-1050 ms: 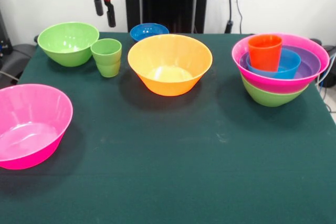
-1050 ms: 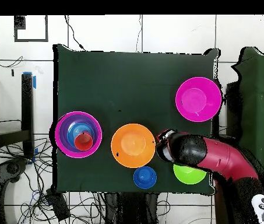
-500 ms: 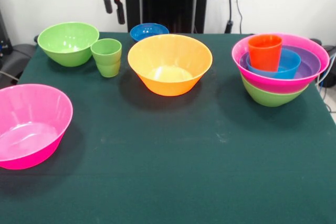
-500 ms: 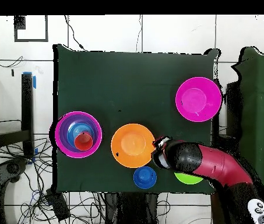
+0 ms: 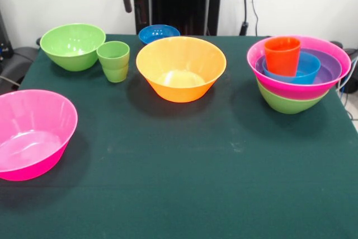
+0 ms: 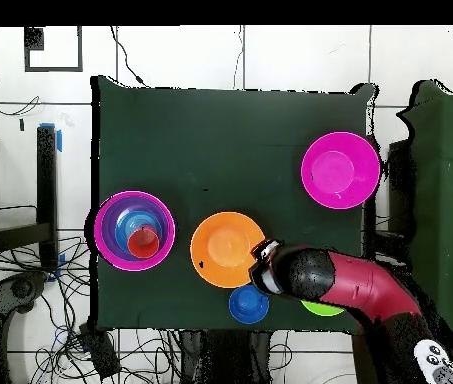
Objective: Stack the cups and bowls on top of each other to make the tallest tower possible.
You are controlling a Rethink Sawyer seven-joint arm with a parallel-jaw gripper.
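On the green tabletop, bowls and cups wait to be stacked.
Biggest first: the tower at one side, the pink bowl, the orange bowl, the small blue bowl, the green cup. High over the blue bowl hangs the end effector; it is spread wide. Coming down crooked, it might bump the orange bowl's rim.

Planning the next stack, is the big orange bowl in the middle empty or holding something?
Empty. The orange bowl shows only its bare inside in both views, standing upright on the table.
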